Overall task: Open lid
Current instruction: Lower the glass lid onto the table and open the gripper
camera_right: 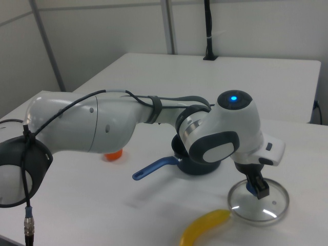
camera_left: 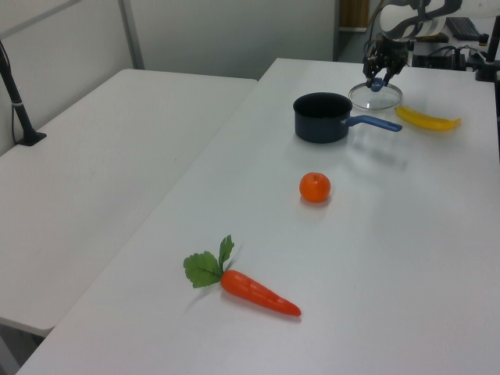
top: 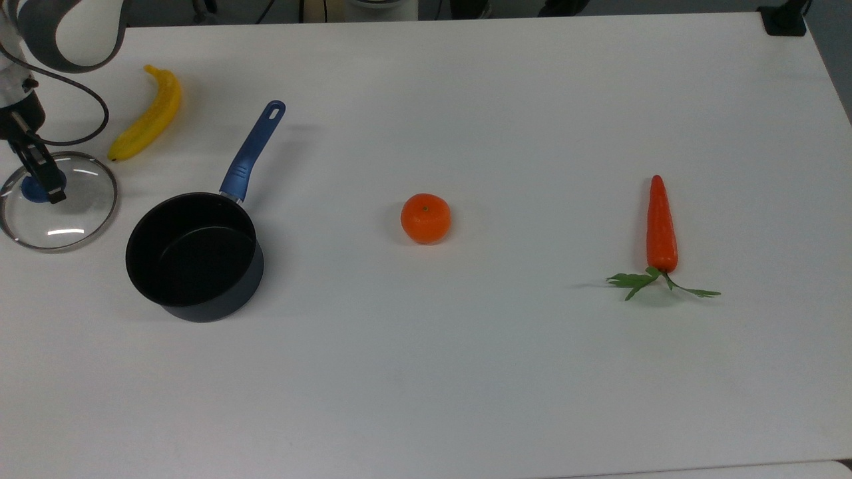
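Note:
The lid (top: 70,214), a clear glass disc with a metal rim, sits at the far left of the top view, left of the open dark saucepan (top: 193,256). My gripper (top: 42,189) reaches down from above and is shut on the lid's blue knob (top: 30,189). The left view has the lid (camera_left: 384,98) behind the saucepan (camera_left: 322,117) with the gripper (camera_left: 378,78) on its knob. In the right view the lid (camera_right: 264,206) lies flat and very low under the gripper (camera_right: 255,187); whether it touches the table I cannot tell.
A yellow banana (top: 148,113) lies just beyond the lid and close to the saucepan's blue handle (top: 253,150). An orange (top: 425,217) sits mid-table and a carrot (top: 661,226) at the top view's right. The table runs on past the top view's left.

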Robot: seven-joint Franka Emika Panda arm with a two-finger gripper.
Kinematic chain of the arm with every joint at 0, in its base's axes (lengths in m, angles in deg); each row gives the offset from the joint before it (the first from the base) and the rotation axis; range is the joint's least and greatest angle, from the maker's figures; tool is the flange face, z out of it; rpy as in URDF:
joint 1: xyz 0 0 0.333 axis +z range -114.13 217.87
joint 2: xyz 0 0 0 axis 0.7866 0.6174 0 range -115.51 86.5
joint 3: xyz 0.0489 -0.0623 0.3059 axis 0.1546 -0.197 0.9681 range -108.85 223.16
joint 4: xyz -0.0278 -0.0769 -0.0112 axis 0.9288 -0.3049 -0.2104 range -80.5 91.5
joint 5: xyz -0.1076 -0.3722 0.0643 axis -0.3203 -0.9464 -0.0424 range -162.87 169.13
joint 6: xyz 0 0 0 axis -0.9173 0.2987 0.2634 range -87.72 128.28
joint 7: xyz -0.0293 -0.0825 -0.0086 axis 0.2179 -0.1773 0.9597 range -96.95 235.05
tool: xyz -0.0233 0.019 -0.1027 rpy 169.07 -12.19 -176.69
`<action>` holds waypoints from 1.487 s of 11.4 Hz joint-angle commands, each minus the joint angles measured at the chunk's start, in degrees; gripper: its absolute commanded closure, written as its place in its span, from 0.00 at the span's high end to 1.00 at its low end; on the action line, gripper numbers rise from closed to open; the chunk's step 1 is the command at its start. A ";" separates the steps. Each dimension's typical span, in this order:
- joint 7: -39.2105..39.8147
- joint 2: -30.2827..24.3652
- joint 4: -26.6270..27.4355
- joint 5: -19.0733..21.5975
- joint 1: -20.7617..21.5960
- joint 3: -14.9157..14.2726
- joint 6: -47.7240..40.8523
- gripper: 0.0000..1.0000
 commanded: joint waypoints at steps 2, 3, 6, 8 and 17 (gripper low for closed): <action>1.06 0.12 1.03 0.28 0.61 -0.09 1.68 0.48; 1.15 0.64 1.64 0.19 1.22 -0.09 1.68 0.52; 1.06 1.00 2.43 0.02 1.84 -0.09 2.82 0.58; 1.15 1.00 2.52 -0.60 1.93 -0.09 2.74 0.60; 1.32 0.73 4.11 -3.76 3.33 -0.09 2.30 0.76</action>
